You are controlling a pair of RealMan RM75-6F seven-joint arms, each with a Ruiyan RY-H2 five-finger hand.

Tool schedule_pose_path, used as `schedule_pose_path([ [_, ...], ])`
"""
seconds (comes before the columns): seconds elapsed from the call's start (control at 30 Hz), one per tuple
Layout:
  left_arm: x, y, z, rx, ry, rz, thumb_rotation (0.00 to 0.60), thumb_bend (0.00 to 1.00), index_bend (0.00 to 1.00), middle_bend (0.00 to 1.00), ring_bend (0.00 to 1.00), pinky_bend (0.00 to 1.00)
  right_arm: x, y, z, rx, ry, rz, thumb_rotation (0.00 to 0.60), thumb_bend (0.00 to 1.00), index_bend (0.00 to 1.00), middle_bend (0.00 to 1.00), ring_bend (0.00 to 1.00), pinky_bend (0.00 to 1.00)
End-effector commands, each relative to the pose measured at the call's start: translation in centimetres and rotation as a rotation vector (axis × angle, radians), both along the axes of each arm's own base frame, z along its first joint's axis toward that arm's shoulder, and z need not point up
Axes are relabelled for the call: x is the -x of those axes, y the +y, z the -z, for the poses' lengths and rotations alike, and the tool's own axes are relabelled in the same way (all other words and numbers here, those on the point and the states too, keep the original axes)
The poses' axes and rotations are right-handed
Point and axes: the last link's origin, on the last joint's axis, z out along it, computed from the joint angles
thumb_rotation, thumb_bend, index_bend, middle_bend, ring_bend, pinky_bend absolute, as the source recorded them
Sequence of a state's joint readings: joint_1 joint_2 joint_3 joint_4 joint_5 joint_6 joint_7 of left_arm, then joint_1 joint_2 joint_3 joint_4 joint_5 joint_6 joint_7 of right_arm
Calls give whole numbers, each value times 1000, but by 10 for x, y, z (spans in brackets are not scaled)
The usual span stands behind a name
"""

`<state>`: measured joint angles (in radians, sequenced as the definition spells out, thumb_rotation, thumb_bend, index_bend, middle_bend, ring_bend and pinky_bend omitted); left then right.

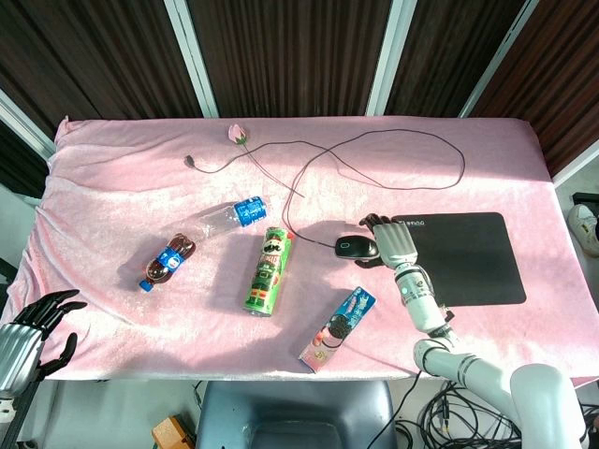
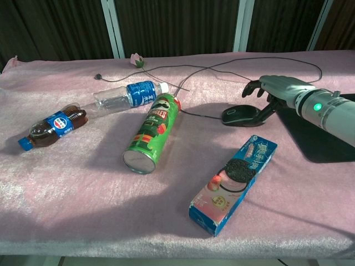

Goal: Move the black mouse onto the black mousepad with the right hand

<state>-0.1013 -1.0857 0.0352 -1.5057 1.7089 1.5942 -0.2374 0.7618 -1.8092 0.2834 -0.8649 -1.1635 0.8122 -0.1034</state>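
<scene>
The black mouse (image 1: 357, 247) (image 2: 241, 114) lies on the pink cloth just left of the black mousepad (image 1: 468, 257) (image 2: 316, 147), and its cable runs toward the back of the table. My right hand (image 1: 391, 238) (image 2: 277, 88) sits at the mouse's right end with its fingers spread above the mouse and the thumb reaching down to the front edge. It does not grip the mouse. My left hand (image 1: 33, 327) hangs off the table's front left corner with its fingers apart and holds nothing. The chest view does not show it.
A green chips can (image 1: 270, 271) (image 2: 151, 133) lies left of the mouse, and a cookie box (image 1: 338, 327) (image 2: 236, 183) lies in front of it. A cola bottle (image 1: 167, 262), a water bottle (image 1: 229, 217) and a pink flower (image 1: 239, 135) lie farther left.
</scene>
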Motion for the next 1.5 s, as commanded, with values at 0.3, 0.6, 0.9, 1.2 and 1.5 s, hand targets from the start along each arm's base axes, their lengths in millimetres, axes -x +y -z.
schedule_pose_path([
  [0.3, 0, 0, -1, -4, -3, 2, 600, 514, 296, 190, 177, 292, 3, 1, 3, -2, 13, -2, 600, 199, 408, 318, 317, 450],
  [0.6, 1, -2, -3, -11, -8, 1, 600, 514, 296, 191, 178, 292, 2, -1, 13, 75, 91, -37, 600, 218, 613, 493, 596, 714],
  [0.9, 2, -3, -5, -13, -12, -1, 600, 514, 297, 191, 178, 292, 9, 0, 4, 210, 121, -78, 600, 274, 836, 642, 764, 889],
  [1.2, 2, -4, -4, -14, -12, -3, 600, 514, 296, 191, 178, 293, 55, 18, -50, 346, 57, -10, 600, 275, 840, 643, 764, 890],
  [1.5, 1, -3, -3, -14, -9, -4, 600, 514, 296, 191, 178, 292, 114, 38, -84, 349, 153, 136, 600, 275, 839, 643, 764, 889],
])
